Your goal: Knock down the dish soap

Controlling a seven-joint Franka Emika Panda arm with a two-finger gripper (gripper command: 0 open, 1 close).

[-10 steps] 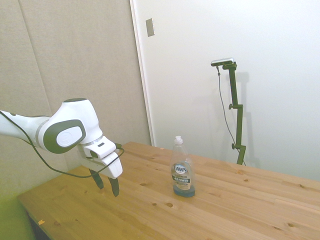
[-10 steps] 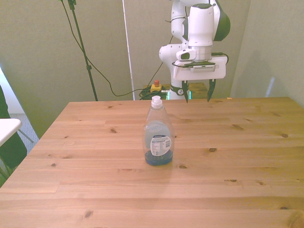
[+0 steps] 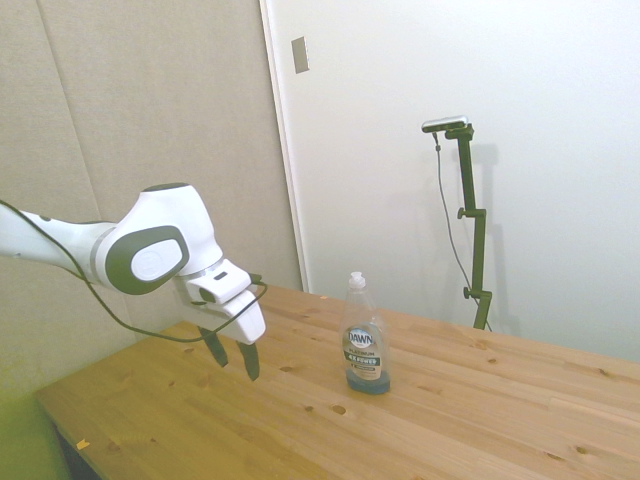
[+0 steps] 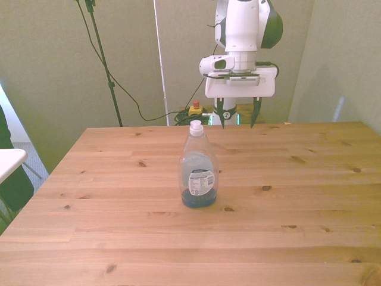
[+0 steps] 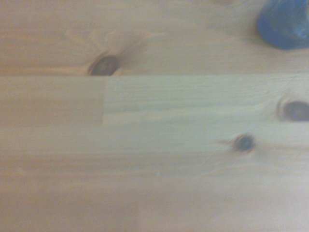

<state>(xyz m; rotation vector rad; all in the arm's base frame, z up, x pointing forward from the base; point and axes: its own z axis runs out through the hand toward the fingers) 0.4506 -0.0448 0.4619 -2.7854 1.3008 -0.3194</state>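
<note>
The dish soap (image 3: pixel 364 340) stands upright near the middle of the wooden table (image 3: pixel 470 420), a small clear bottle with a white cap, a dark Dawn label and blue liquid at its base. In the front view the dish soap (image 4: pixel 198 174) is nearer the camera than my gripper (image 4: pixel 238 121). My gripper (image 3: pixel 232 356) hangs open above the table, well apart from the bottle, fingers pointing down and holding nothing. A blurred blue patch in the wrist view is the bottle's base (image 5: pixel 285 24).
A red and yellow stop button (image 4: pixel 194 108) with cables lies on a wooden stand behind the table. A white object (image 4: pixel 9 161) sits at the front view's left edge. The table's far edge runs right behind my gripper.
My gripper has moved toward the bottle in the side view and a little to the front view's left. The bottle has not moved and still stands upright.
</note>
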